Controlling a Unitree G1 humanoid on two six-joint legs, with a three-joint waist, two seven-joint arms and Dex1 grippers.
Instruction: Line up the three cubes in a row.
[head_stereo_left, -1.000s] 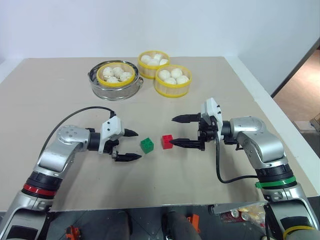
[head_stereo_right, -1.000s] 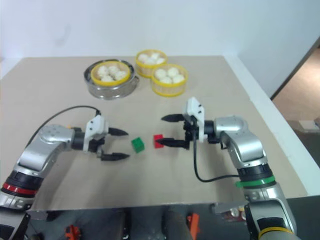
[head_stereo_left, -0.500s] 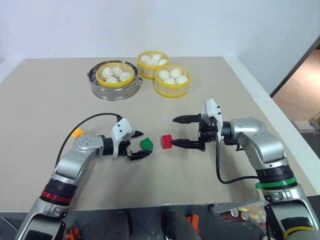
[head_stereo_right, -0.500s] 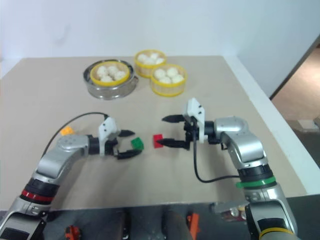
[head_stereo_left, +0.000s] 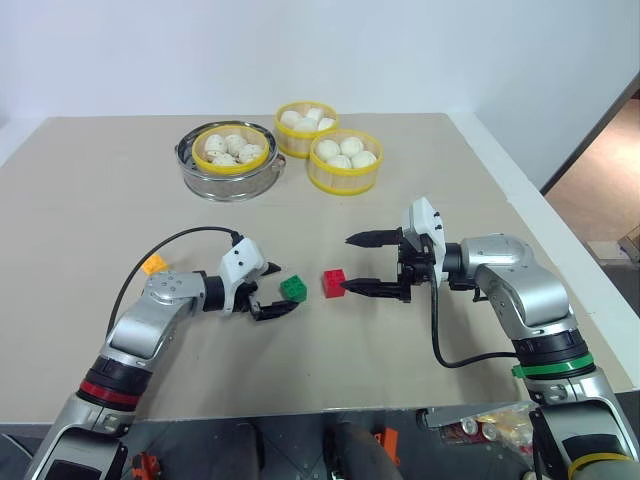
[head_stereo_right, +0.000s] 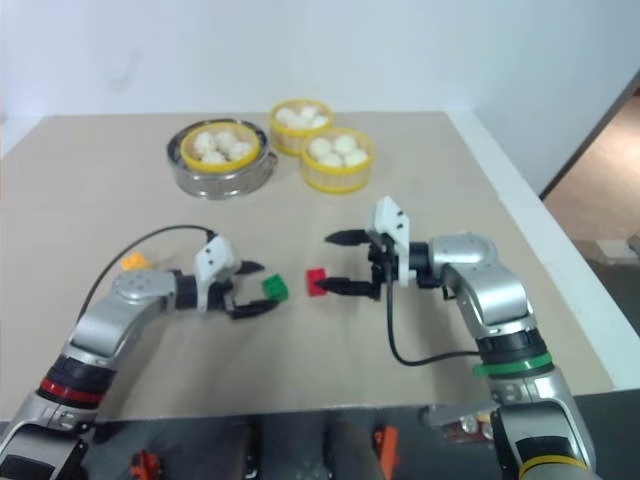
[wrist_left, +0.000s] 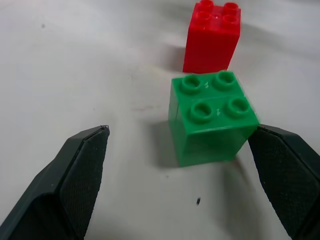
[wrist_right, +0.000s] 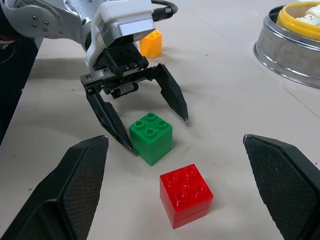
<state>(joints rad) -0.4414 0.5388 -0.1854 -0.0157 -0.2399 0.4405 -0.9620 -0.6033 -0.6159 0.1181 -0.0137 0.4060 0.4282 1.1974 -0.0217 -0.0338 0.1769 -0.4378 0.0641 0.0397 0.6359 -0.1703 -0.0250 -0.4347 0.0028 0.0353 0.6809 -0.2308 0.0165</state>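
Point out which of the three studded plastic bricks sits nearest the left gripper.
The green studded plastic brick, right at the open left gripper; the red one lies beyond it, the yellow-orange one back beside the arm.

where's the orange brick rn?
Head views: the orange brick sits on the table's left side, behind the left arm, well left of the green brick.

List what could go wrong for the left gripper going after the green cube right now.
1. The left gripper is open around the green cube, with one finger at the cube's side and the other standing off. Closing unevenly could shove or twist it.
2. The red cube sits close beside the green one, so a push might knock it.
3. The yellow-orange cube lies by the left arm, where the arm or its cable could brush it.
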